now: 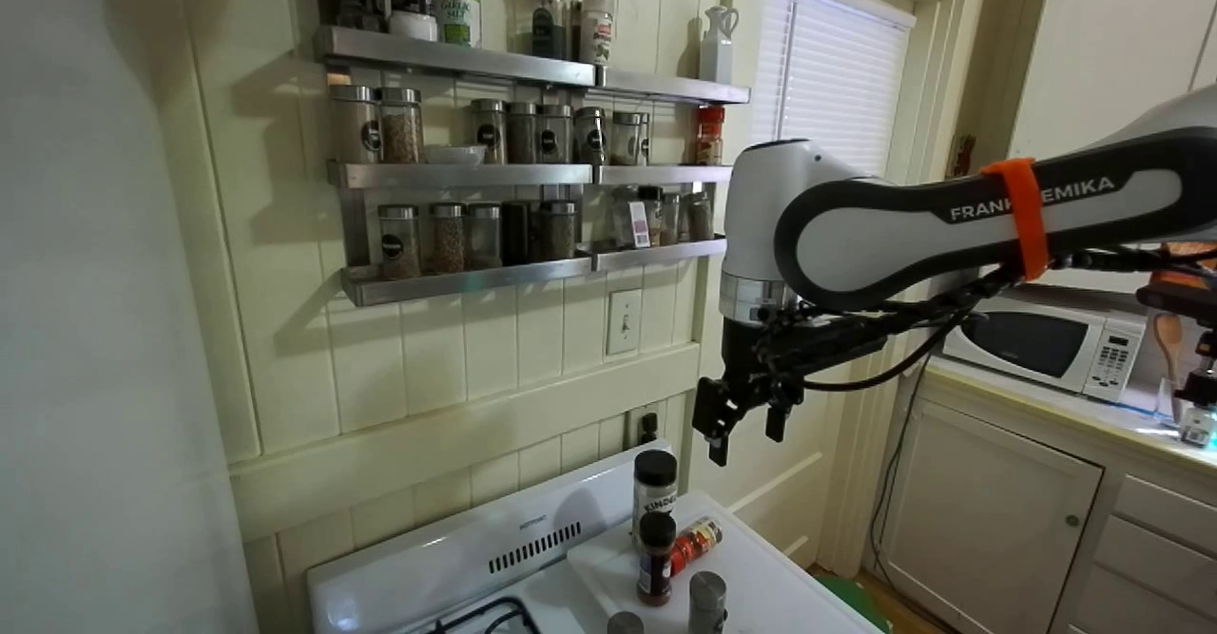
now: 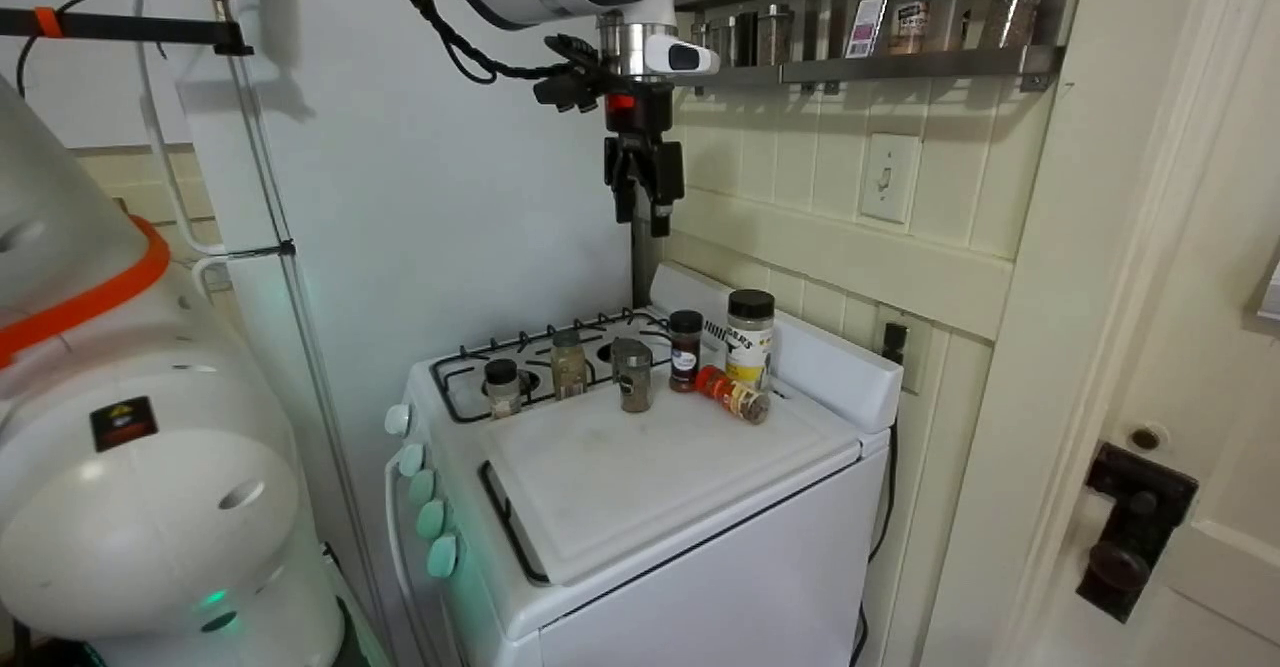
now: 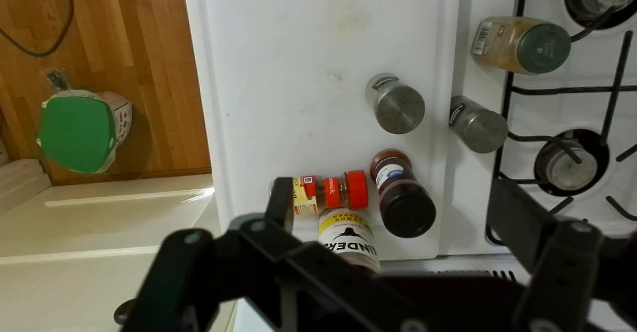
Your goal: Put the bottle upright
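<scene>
the red-capped mccormick spice bottle (image 3: 321, 192) lies on its side on the surface (image 3: 293, 73), a white cover over part of the stove (image 2: 700, 587). its cap points at an upright black-capped shaker (image 3: 402, 192), its base toward the surface's outer edge, and a kinder's lemon pepper jar (image 3: 348, 235) stands just beside its cap half. whether either one touches it, i cannot tell.

the claw (image 1: 747, 441) hangs well above, spread wide, with nothing held. the step in hand seems to be the approach. in the wrist view the fingers (image 3: 520, 220) are parted roughly along the bottle's length, so a quarter turn should come first, to let them pinch across the round body. aim for the middle: nearer the cap, jar and shaker crowd in; nearer the base, the claw would end up low against the surface once the bottle is tipped up. descend slowly, as one finger must slip in by the jar and a nudge could start a roll. once it is gripped, lift, then tilt cap-up, and let go only when the base sits flat.

farther out, a metal-lidded jar (image 3: 397, 104) stands apart from the bottle.
</scene>
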